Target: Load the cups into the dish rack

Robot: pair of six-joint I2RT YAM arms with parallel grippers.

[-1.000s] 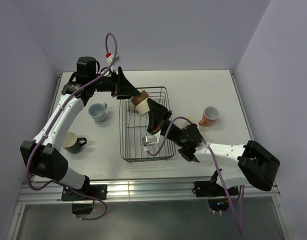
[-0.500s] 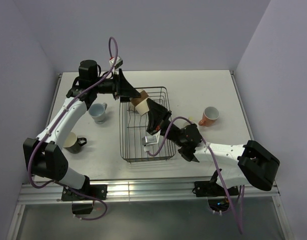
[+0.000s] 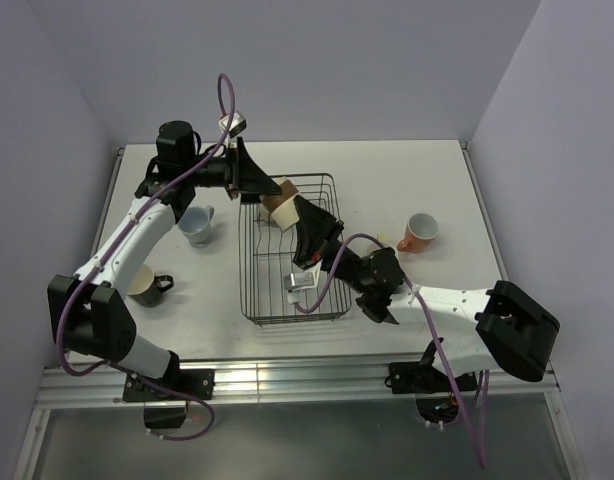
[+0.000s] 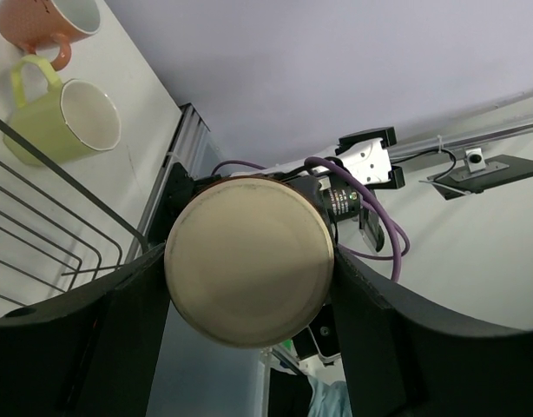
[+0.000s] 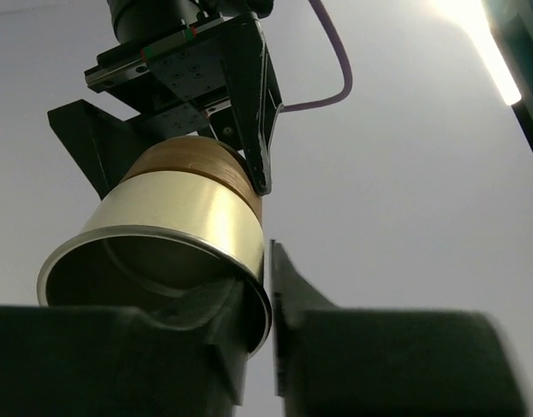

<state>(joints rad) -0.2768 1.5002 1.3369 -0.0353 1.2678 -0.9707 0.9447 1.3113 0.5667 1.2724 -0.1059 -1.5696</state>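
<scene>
Where the two arms meet above the far end of the dish rack point(image 3: 287, 322), one tan tumbler point(image 3: 280, 203) is held in the air, clear of the worktop point(image 3: 407, 180).

Long axis: near level, running far-left to near-right in the overhead view. The flat base faces the left fingers point(image 4: 101, 339); the metal-lined mouth faces the right fingers point(image 5: 371, 365).

Right fingers: closed on the rim, one inside the mouth, one outside the wall.

Left fingers: spread wide, one on each side of the base end. They look to touch it, but whether they press or merely flank it I cannot tell.

Nearness: both arms are at the tumbler alike, and the rack lies beneath it. By my judgement the coming move turns on which pair lets go, and on tipping that axis down into the basket.

Count.
- Tumblers: two seen; the second shows only partly, behind the held one.
- Handled mugs: four, all on the worktop outside the rack.
  - Left of the rack: blue-grey mug point(image 3: 196, 224) and black mug point(image 3: 143, 284).
  - Right of the rack: salmon-pink mug point(image 3: 419, 231) and pale yellow mug point(image 4: 62, 122), just beside each other.
- Dish rack: one, with one tumbler seated in its far end.
</scene>
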